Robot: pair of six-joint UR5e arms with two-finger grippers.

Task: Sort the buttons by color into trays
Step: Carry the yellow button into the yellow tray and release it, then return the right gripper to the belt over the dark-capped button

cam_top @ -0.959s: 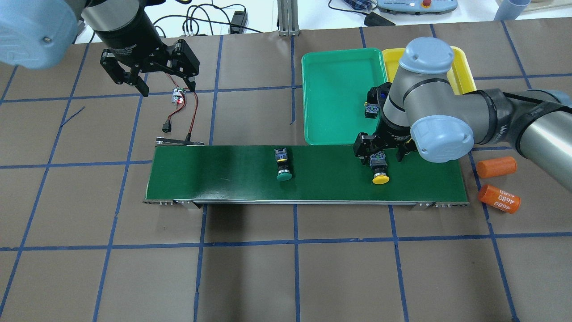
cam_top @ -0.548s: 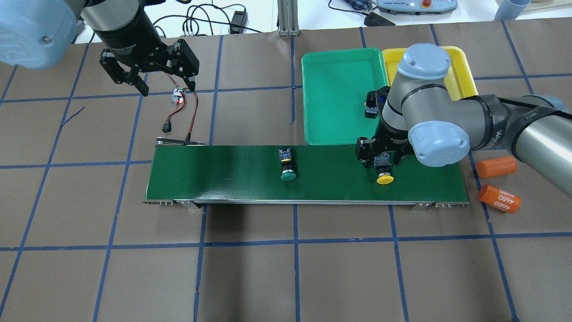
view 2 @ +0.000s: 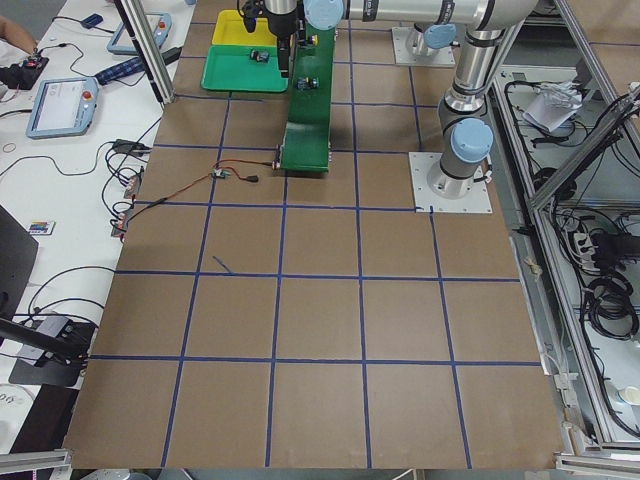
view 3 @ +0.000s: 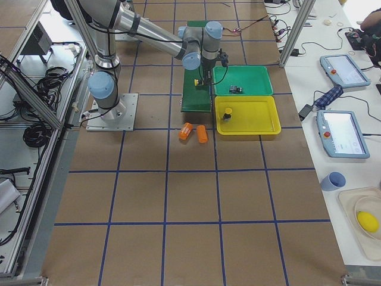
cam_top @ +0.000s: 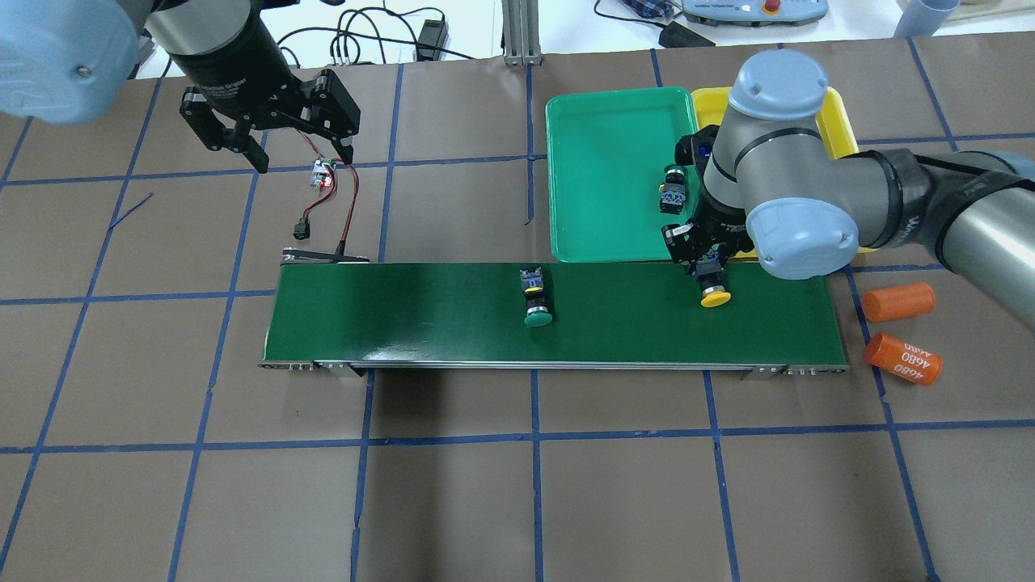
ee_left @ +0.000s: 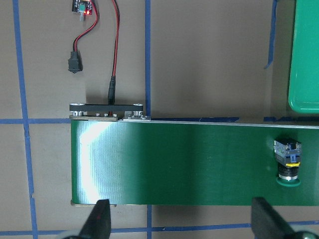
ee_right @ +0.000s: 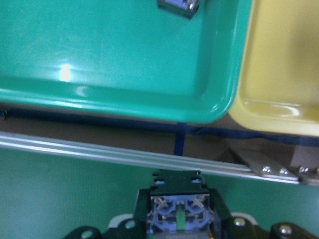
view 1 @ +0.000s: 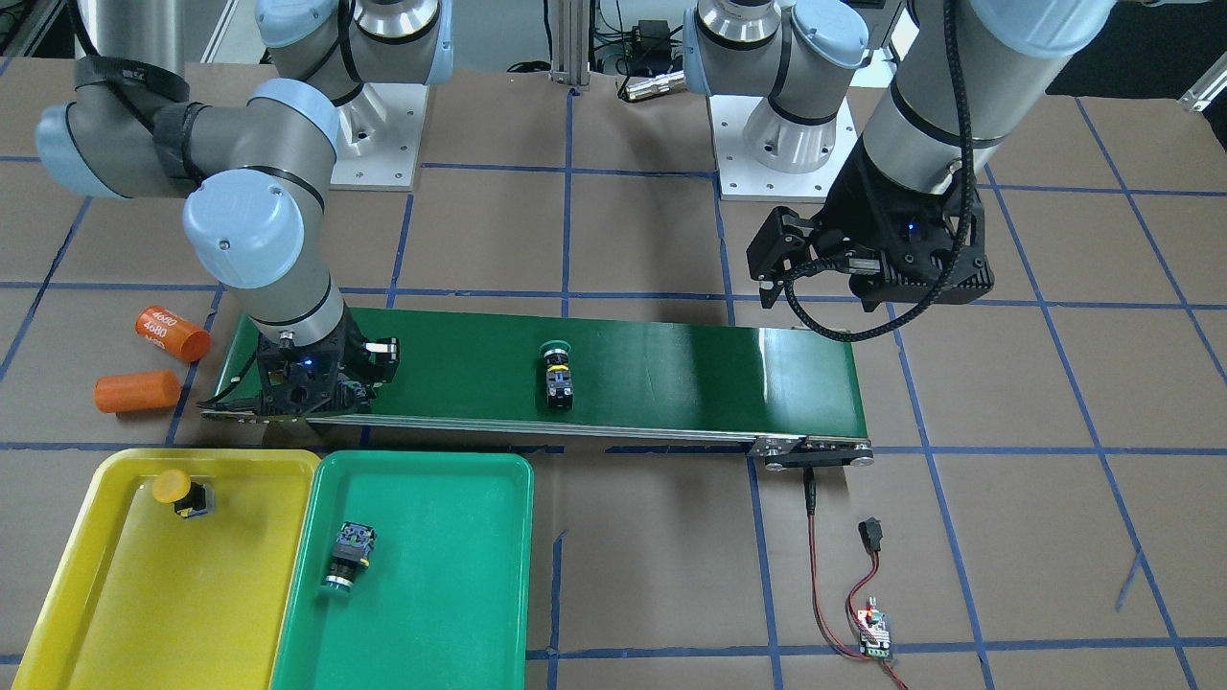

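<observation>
My right gripper (cam_top: 707, 263) is shut on a yellow-capped button (cam_top: 716, 297) and holds it over the far right part of the conveyor, near the trays' front edges. The right wrist view shows the button's body (ee_right: 178, 214) between the fingers. A green-capped button (cam_top: 537, 303) lies on the belt's middle. Another green button (cam_top: 673, 194) lies in the green tray (cam_top: 606, 162). A second yellow button (view 1: 177, 491) lies in the yellow tray (view 1: 115, 594), which my right arm mostly hides in the overhead view. My left gripper (cam_top: 306, 158) is open and empty, above the table left of the belt.
The long dark-green conveyor belt (cam_top: 404, 315) runs across the middle. Two orange cylinders (cam_top: 897, 301) (cam_top: 903, 358) lie off its right end. A small circuit board with red and black wires (cam_top: 323, 174) lies beyond the belt's left end, under my left gripper.
My right gripper closed on the yellow button and began to carry it toward the trays. The green button on the belt moved right. The left arm stayed still.
</observation>
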